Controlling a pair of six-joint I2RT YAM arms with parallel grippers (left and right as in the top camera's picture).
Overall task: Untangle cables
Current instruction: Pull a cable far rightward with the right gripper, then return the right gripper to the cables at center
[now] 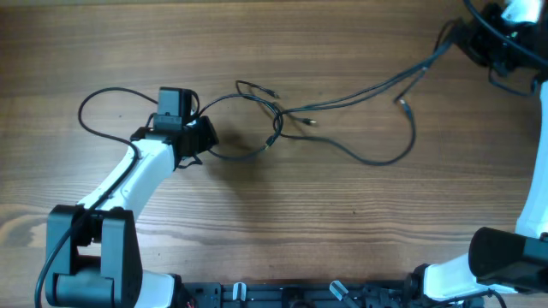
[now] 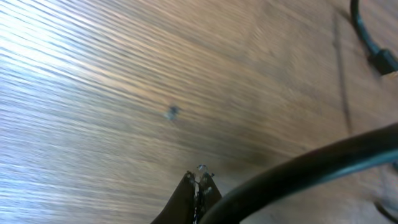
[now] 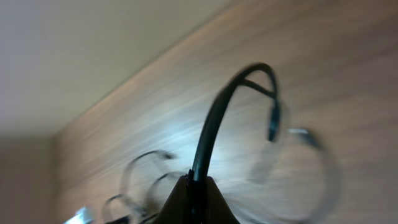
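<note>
Several thin black cables (image 1: 276, 118) lie knotted at the table's middle. Loose plug ends (image 1: 402, 104) lie around the knot. Two strands run taut up to the far right corner, where my right gripper (image 1: 484, 43) is shut on a cable. In the right wrist view, that cable (image 3: 214, 118) rises from the closed jaws (image 3: 198, 180). My left gripper (image 1: 204, 137) sits just left of the knot, and a cord loop (image 1: 86, 115) trails out to its left. In the left wrist view, its jaws (image 2: 199, 180) are pressed together on a thin cord, and a blurred black cable (image 2: 311, 165) crosses close by.
Bare wooden tabletop (image 1: 342, 214) lies all round the cables. The arm bases stand at the near edge on the left (image 1: 90, 257) and the right (image 1: 497, 261). Another plug end (image 2: 384, 61) shows at the top right of the left wrist view.
</note>
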